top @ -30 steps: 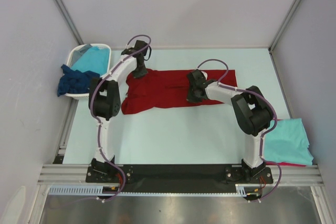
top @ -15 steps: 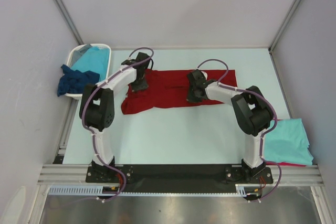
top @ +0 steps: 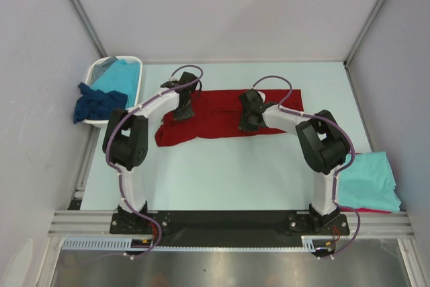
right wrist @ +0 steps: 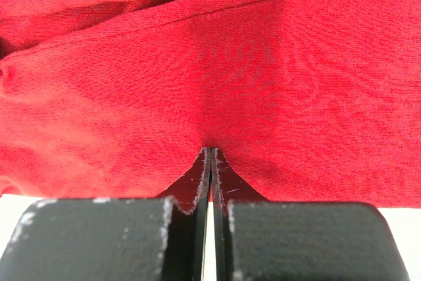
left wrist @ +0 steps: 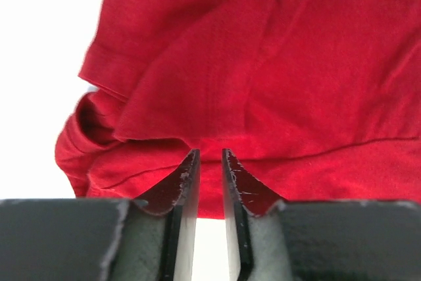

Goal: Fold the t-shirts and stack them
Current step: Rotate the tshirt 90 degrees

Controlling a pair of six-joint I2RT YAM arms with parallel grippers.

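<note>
Displaced over the last second: left gripper (top: 183, 110), drawn from the far edge of the cloth toward the near side and a little to the right, elbow swung outward; right arm as before. Centre of the pale table (top: 235, 173): dark red cloth t-shirt (top: 215, 109), spread flat, long axis running left to right across both arms' reach, left end rumpled and bunched, right end smooth. Left gripper directly over that rumpled left end, wrist pitched steeply down, fingers narrowly parted with nothing visible between them, tips just at a folded ridge of cloth in the wrist view. Right gripper (top: 247, 123) near the shirt's middle, close to its near hem, forearm low and reaching leftward from its base, fingers pressed together with tips against the fabric; whether pinching cloth or merely pinning it, not discernible. Probable next step: closing on the bunched left end for a fold along the long axis, left arm nearer to that end, right arm serving as anchor. Far left: white plastic basket (top: 99, 65) holding a turquoise cloth t-shirt (top: 121, 72), dark navy cloth t-shirt (top: 97, 102) draped over its near rim. Near right: folded turquoise t-shirt (top: 366, 179) stacked on a red t-shirt (top: 366, 210).
</note>
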